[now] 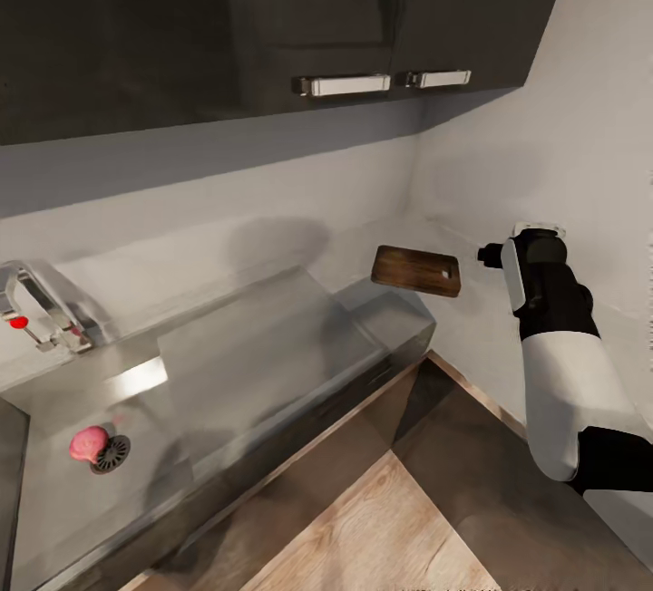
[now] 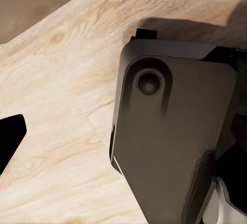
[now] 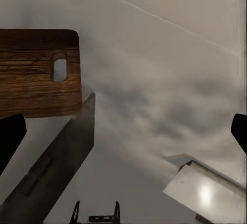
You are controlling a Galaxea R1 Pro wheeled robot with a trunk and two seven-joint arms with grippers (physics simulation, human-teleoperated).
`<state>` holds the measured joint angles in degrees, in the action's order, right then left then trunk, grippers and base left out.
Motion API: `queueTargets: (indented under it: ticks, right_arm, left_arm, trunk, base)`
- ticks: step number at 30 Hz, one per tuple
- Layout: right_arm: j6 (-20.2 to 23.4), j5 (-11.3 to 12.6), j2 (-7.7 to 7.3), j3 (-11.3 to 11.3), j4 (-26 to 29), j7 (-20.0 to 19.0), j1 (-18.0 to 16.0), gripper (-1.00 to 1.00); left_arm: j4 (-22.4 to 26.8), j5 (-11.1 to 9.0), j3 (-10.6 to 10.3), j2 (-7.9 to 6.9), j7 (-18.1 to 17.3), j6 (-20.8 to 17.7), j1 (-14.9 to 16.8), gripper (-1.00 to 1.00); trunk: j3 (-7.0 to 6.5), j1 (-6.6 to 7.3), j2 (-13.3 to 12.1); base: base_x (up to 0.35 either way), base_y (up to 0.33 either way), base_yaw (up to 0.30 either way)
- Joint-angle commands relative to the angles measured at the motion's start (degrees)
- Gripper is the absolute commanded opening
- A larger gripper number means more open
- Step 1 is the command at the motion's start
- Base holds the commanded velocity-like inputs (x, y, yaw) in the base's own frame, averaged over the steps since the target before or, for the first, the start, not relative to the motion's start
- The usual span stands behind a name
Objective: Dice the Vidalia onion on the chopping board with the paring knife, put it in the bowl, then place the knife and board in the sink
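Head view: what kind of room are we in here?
A kitchen, most likely. A stainless-steel sink with a chrome tap is set in a grey countertop, dark wall cabinets hang above, and a wooden chopping board lies near the corner.
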<state>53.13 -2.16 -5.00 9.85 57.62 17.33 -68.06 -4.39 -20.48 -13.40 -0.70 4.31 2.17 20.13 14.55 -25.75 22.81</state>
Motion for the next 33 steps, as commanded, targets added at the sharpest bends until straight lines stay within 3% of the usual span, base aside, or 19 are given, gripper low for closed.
queueTargets:
  ticks: [1,11,27,33]
  right_arm:
    - [0.3,-0.2,0.01,0.0,0.0,0.0,-0.1,1.0]
    - [-0.4,-0.1,0.13,0.0,-2.0,0.0,0.0,1.0]
    - [-1.8,-0.1,0.49,-0.2,-4.2,-0.1,0.0,1.0]
    - [-2.4,0.0,0.44,-0.2,-6.6,-0.2,0.0,1.0]
  left_arm:
    - [-0.2,-0.4,-0.5,0.02,0.0,0.2,0.1,1.0]
    - [-0.2,-0.4,-0.5,0.0,-0.1,0.3,0.1,1.0]
    - [-0.2,-0.4,-0.5,-0.02,-0.1,0.2,0.1,1.0]
    - [-0.2,-0.4,-0.4,-0.24,-0.1,0.2,0.1,1.0]
  trunk:
    - [0.1,-0.03,0.1]
    - [0.08,-0.03,0.1]
    - [0.08,-0.03,0.1]
    - [0.08,-0.03,0.1]
  base:
    - [0.0,0.0,-0.1]
    - [0.026,-0.011,-0.018]
    - [0.232,-0.108,0.0]
    - [0.068,-0.062,0.0]
